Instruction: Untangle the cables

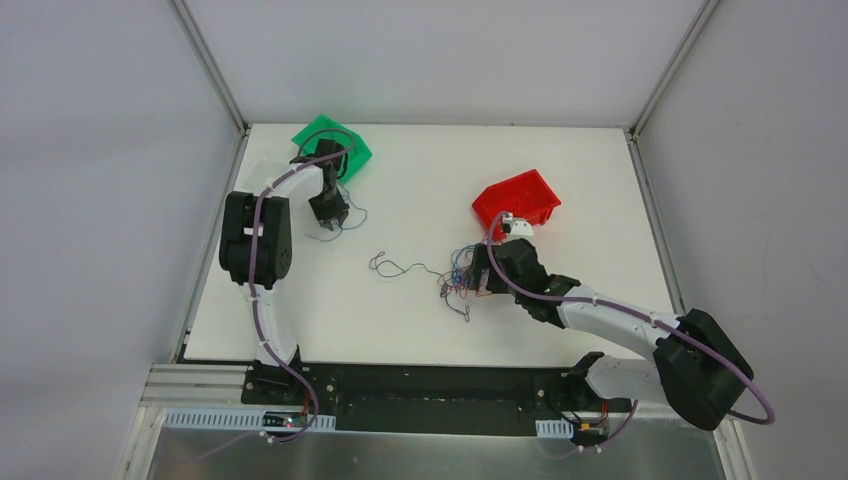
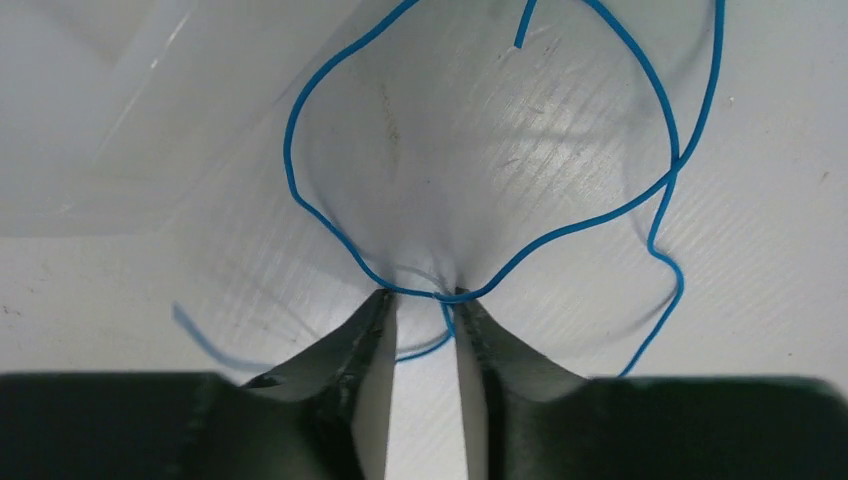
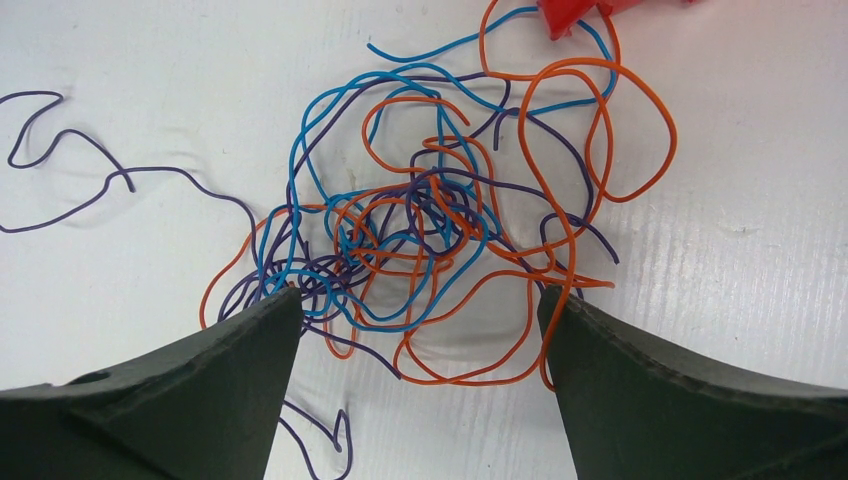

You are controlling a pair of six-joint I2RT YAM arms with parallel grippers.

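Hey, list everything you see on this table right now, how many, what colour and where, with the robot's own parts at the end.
cable tangle: one, orange, blue and purple, right of table centre
purple strand: one, purple, trailing left out of the tangle
blue cable: one, blue, lying loose at far left
green bin: one, green, far left corner
red bin: one, red, just beyond the tangle
table: one, white
left gripper: one, dark, tips nearly together at the blue cable, grip unclear
right gripper: one, dark, wide open over the tangle
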